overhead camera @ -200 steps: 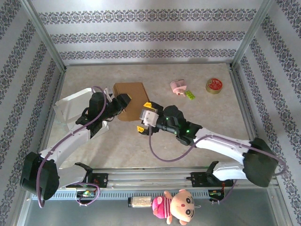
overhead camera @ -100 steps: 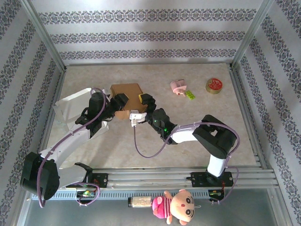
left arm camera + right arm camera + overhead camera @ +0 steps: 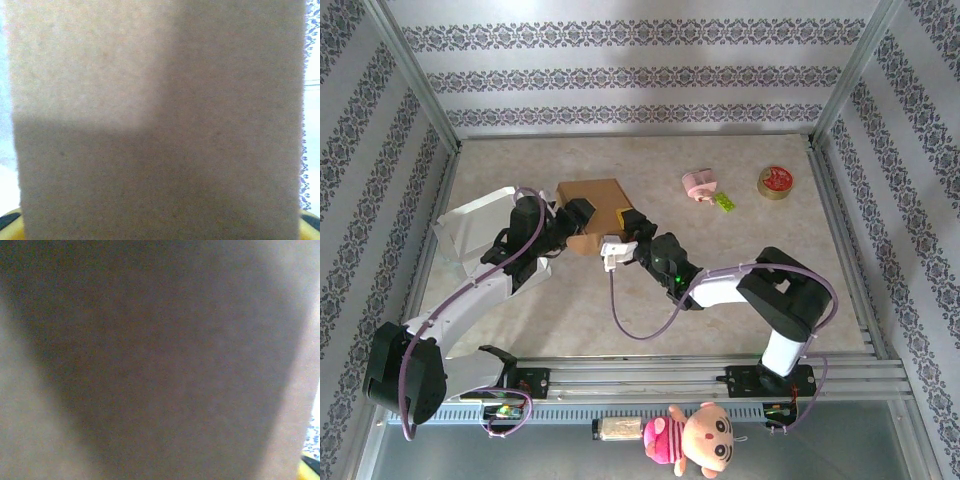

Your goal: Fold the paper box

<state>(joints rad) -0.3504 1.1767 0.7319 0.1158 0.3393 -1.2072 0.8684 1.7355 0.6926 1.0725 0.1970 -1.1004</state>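
The brown paper box (image 3: 592, 196) is held up above the table left of centre, its near edge raised between both arms. My left gripper (image 3: 578, 215) is at the box's near left side. In the left wrist view the cardboard (image 3: 160, 120) spans the whole gap between the yellow fingertips (image 3: 311, 226), and the jaws are about half open. My right gripper (image 3: 623, 225) is at the box's near right corner. The right wrist view has blurred cardboard (image 3: 160, 360) pressed close to the lens, hiding how those jaws stand.
A white open container (image 3: 470, 225) sits just left of the left arm. A pink object (image 3: 698, 183), a green tag (image 3: 724, 202) and a red round tin (image 3: 776, 182) lie at the back right. A plush doll (image 3: 700, 438) hangs at the front rail.
My right arm has swung from the table's middle up to the box's near right corner, its jaws narrowing. The left gripper stayed at the box, which shifted slightly left.
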